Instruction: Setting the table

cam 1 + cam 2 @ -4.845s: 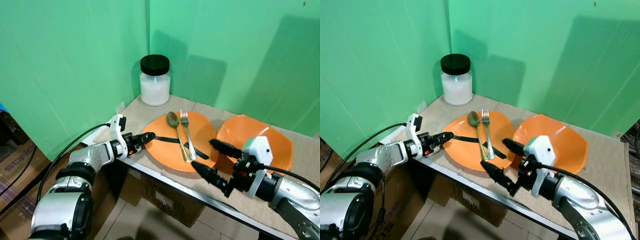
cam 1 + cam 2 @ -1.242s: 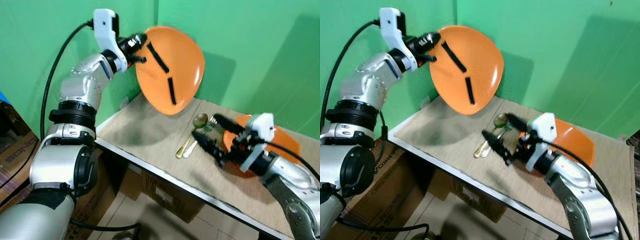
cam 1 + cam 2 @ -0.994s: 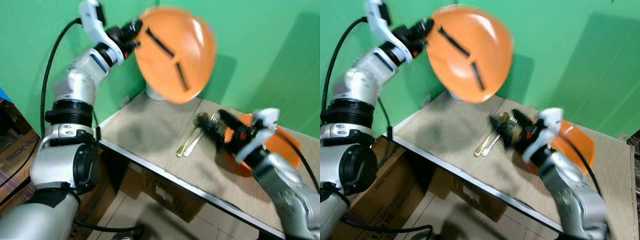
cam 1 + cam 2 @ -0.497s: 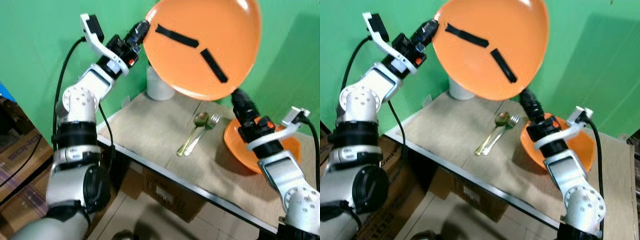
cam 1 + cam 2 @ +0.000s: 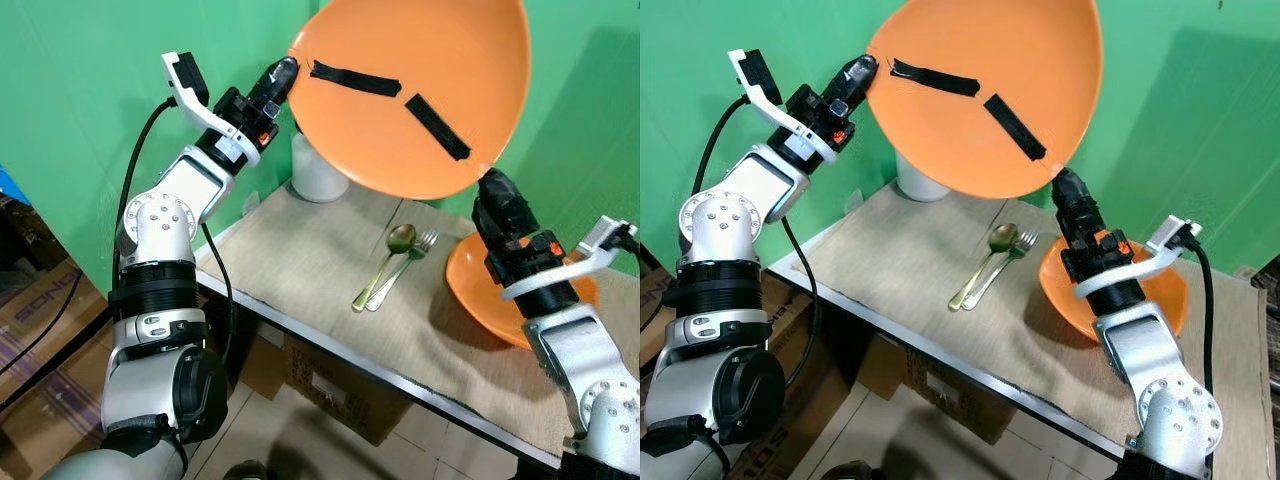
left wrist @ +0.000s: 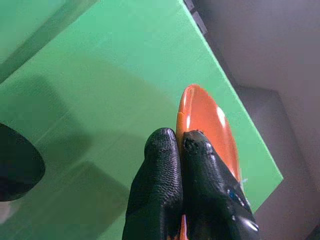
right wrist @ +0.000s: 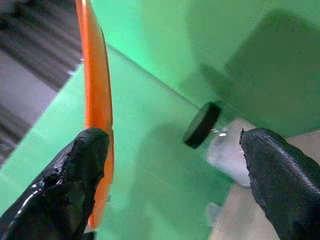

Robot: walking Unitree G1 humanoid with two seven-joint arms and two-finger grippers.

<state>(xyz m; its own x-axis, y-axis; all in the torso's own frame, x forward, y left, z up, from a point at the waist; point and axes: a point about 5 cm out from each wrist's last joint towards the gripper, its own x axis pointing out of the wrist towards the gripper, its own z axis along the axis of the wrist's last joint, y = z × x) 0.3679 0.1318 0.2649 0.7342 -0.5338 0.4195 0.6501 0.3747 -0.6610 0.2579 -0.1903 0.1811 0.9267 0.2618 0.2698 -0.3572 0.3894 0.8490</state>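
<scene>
Left eye view, one orange plate, one orange bowl, one spoon point(image 5: 385, 260), one fork point(image 5: 405, 265).

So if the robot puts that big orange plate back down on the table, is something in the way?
Yes. The spoon and fork lie on the table right under the raised plate. A bowl sits beside them.

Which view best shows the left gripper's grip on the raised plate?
Left wrist view: the left gripper is shut on the raised plate at its rim, seen edge-on. Eye views show the plate's face and black strips, the pinch small. Right wrist view shows the plate's edge.
</scene>
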